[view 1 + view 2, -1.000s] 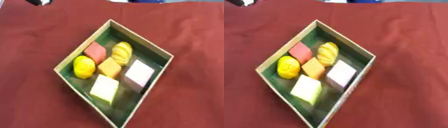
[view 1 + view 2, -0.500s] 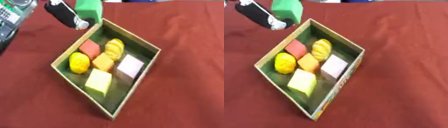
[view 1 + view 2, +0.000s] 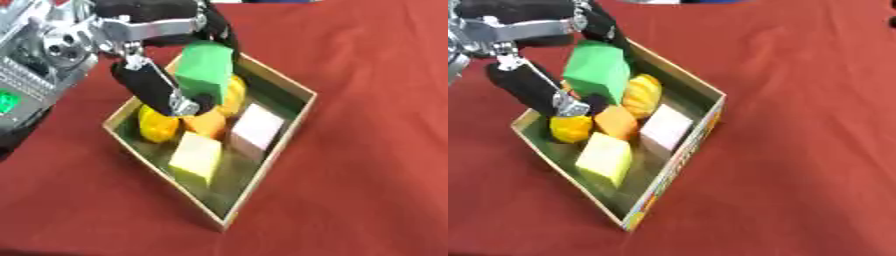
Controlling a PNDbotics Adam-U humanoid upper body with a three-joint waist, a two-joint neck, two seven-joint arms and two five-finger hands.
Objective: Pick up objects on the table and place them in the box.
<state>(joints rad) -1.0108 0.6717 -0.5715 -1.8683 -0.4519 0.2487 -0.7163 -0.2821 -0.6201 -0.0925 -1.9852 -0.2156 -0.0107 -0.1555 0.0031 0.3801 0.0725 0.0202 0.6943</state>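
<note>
One green block [image 3: 205, 67], a solid cube-like piece, sits pinched between the thumb and curled fingers of the left robot hand [image 3: 157, 75], upper left of the frame, held above the upper corner of the box and tilted; it has not been let go.

Box: shallow open cardboard tray [image 3: 289, 131] with a dark green inside, set cornerwise on the tabletop, centre of the frame.

Contents, as visible:
- pale yellow-green cube [image 3: 195, 157], lower middle of the box;
- pale pink-white cube [image 3: 257, 129], just right of it;
- orange cube [image 3: 616, 122], centre, partly behind the thumb;
- yellow rounded fruit-like piece [image 3: 156, 125], left corner;
- yellow-orange ridged oval piece [image 3: 642, 94], upper part, beside the green block.
Anything else under the robot hand is hidden.

Tabletop: dark red cloth [image 3: 367, 190] covers it; no loose object shows on it in either view.

Right robot hand: not in view.

Status, judged: six pieces are already boxed, and the green block appears to be the last one on its way. What is left is lowering it into free space near the upper corner and releasing.
</note>
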